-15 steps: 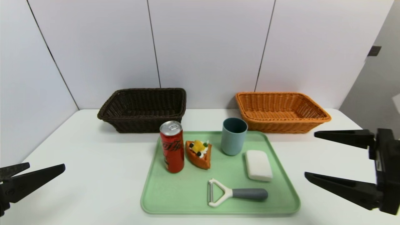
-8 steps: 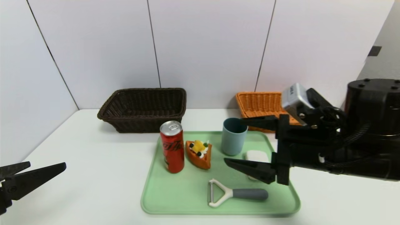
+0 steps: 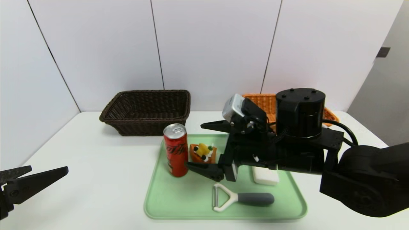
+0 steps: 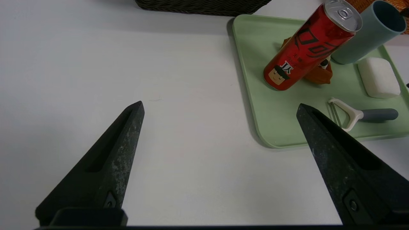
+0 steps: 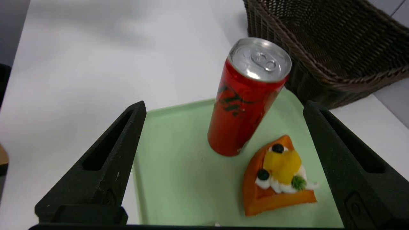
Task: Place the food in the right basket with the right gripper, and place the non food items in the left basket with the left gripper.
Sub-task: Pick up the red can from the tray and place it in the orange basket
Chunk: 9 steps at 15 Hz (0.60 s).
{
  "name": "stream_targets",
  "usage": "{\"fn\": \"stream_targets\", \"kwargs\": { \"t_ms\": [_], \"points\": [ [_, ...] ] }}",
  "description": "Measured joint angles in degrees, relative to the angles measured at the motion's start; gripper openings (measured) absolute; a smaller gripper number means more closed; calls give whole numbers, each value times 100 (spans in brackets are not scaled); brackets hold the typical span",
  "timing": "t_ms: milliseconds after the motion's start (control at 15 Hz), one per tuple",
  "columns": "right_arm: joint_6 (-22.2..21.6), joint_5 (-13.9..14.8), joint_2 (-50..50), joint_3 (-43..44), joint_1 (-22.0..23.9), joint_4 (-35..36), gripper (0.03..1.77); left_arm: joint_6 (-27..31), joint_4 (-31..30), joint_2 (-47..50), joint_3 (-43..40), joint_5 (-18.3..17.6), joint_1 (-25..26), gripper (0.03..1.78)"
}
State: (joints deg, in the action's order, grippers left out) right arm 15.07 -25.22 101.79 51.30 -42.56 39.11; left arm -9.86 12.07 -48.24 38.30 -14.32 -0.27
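A staged test bench, lab-like: a bare white table (image 3: 96, 179) boxed in by plain white wall panels (image 3: 211, 48) from nine through twelve to three o'clock, with no household furnishings anywhere around it.

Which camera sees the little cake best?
The right wrist view: the cake wedge sits close and whole between the open right gripper fingers, fruit and cream showing. In the head view the cake is small and partly behind the gripper. In the left wrist view the soda can hides most of it.
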Motion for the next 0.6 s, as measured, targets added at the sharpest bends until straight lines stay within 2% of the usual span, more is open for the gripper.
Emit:
{"fn": "stream_targets", "kwargs": {
  "t_ms": [133, 600],
  "points": [
    [-11, 163, 286, 74, -151, 308, 170, -2, 17, -2, -13, 5, 0, 169],
    [-160, 675, 841, 394, -405, 389, 170, -2, 27, -11, -33, 7, 0, 169]
  ]
}}
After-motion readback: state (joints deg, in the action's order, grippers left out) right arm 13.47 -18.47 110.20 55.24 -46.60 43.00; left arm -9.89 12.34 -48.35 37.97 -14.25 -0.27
